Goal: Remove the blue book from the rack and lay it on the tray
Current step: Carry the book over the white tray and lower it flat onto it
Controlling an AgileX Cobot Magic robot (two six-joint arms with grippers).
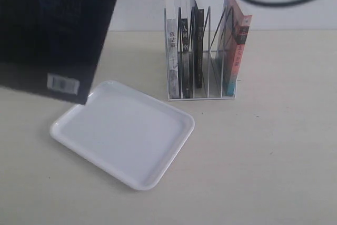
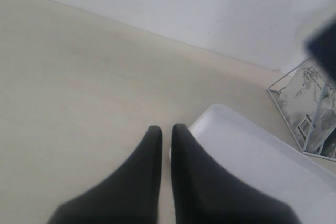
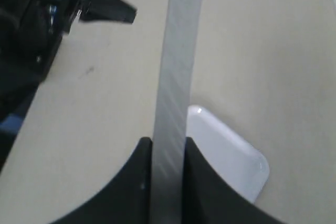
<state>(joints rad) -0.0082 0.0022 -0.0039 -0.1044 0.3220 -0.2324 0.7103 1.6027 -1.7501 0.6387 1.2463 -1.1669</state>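
The blue book (image 1: 50,30) hangs in the air over the left end of the tray (image 1: 124,133), its dark cover with a barcode label filling the upper left of the exterior view. In the right wrist view its grey page edge (image 3: 176,66) runs up between the fingers of my right gripper (image 3: 168,142), which is shut on it above the tray (image 3: 226,156). My left gripper (image 2: 166,129) is shut with nothing in it, low over the table beside a corner of the tray (image 2: 252,161). The white wire rack (image 1: 202,96) stands behind the tray.
The rack holds black-spined books (image 1: 184,51) at its left and a book with a pink-to-teal spine (image 1: 234,51) at its right. A black cable (image 1: 274,1) crosses the upper right. The left arm (image 3: 31,24) shows beyond the held book.
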